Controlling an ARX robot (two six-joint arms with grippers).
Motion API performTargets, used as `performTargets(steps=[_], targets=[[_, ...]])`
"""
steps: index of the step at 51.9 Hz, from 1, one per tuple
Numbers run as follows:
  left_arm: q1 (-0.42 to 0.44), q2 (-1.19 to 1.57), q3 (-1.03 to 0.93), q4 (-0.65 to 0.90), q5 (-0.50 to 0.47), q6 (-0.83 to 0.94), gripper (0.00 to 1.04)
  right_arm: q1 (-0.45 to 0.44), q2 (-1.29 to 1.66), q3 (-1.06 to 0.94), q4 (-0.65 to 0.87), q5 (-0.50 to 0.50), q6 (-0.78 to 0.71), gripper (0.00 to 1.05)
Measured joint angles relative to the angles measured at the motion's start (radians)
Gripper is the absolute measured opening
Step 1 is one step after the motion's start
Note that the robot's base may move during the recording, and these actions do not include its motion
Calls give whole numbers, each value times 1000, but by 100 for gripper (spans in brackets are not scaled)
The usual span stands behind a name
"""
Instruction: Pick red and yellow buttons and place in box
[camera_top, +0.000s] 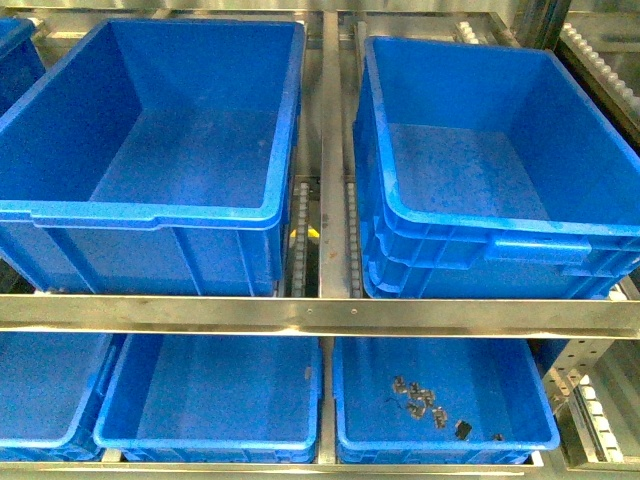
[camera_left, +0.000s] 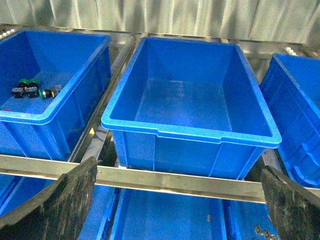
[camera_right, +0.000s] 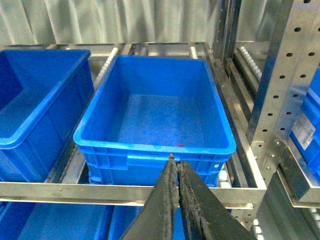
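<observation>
Two grippers face the shelf: the left gripper (camera_left: 175, 200) is spread wide and empty, the right gripper (camera_right: 177, 170) pinched closed on nothing. Switches (camera_left: 35, 90) (green-capped among them) lie in the far-left crate (camera_left: 75, 95); the double-rimmed box (camera_top: 480, 230) has a small red item in it.

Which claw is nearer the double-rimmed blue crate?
Right. The right claw points straight at the double-rimmed crate; the left claw faces the neighbouring single-rimmed crate instead.

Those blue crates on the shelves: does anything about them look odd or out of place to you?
Mostly tidy. Two oddities: small dark parts lie scattered loose on the floor of a lower-shelf crate, and the upper right crate shows doubled rims, as if nested in another. No damage shows.
</observation>
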Motion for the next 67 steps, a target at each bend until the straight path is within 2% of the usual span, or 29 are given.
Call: performTargets(steps=[9, 26, 67], targets=[[0, 0, 0, 0, 0, 0, 97, 0, -2, 0, 0, 2, 1, 43], [0, 0, 0, 0, 0, 0, 97, 0, -3, 0, 0, 2, 2, 98], [0, 0, 0, 0, 0, 0, 97, 0, -3, 0, 0, 2, 2, 97]])
